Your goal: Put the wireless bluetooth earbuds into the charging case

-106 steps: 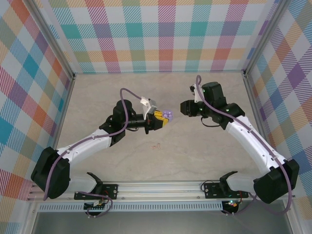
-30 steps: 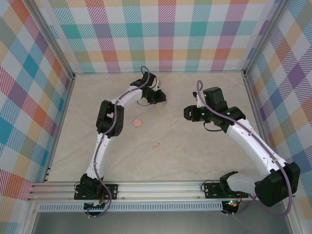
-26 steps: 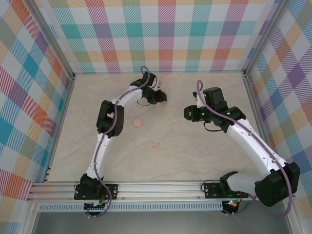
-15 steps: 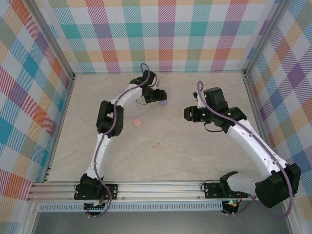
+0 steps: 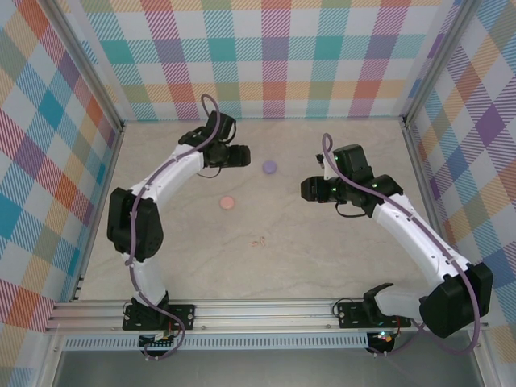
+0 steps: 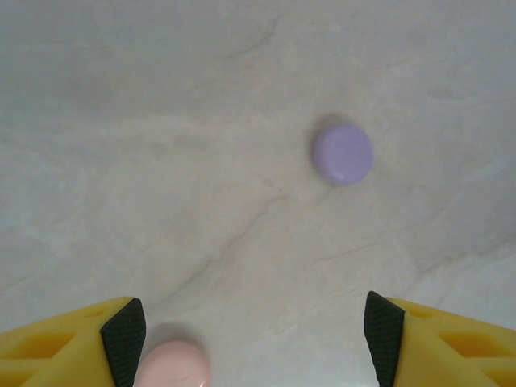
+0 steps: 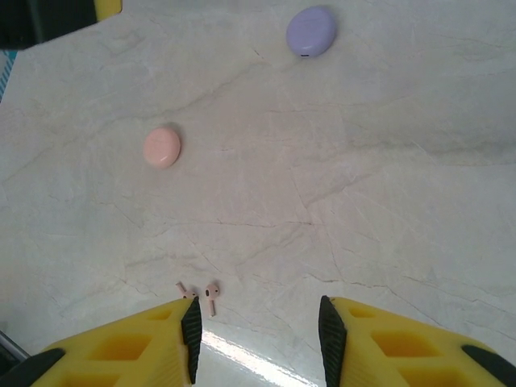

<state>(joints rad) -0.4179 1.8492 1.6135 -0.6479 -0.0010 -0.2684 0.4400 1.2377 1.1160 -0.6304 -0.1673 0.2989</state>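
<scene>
- Pink earbuds (image 7: 197, 293): lying loose on the table (image 5: 347, 258), closest to the arm bases, near mid-width. In the top view they are a faint reddish speck (image 5: 258, 241). From the right wrist camera they look like two tiny stemmed pieces close together; too small to say whether they touch.
- Pink case (image 5: 227, 202): round, flat on the table, farther back and a little left of the earbuds, well apart from them. In the left wrist view it sits at the bottom edge (image 6: 173, 364), just beside one finger pad (image 6: 125, 339); I cannot tell whether it touches the pad.
- Right gripper (image 5: 305, 190): right of centre, pointing left. Its jaws (image 7: 258, 334) are parted, with bare table between them. Earbuds lie just ahead of its left finger, both cases beyond.
- Lilac case (image 5: 269, 167): round, flat on the table, behind and right of the pink case. Also seen from the left wrist camera (image 6: 343, 153) and the right (image 7: 311, 31).
- Left gripper (image 5: 244, 156): farthest back, arm stretched toward the rear left, near the lilac case but apart from it. Fingers spread wide (image 6: 254, 343), gripping nothing.
</scene>
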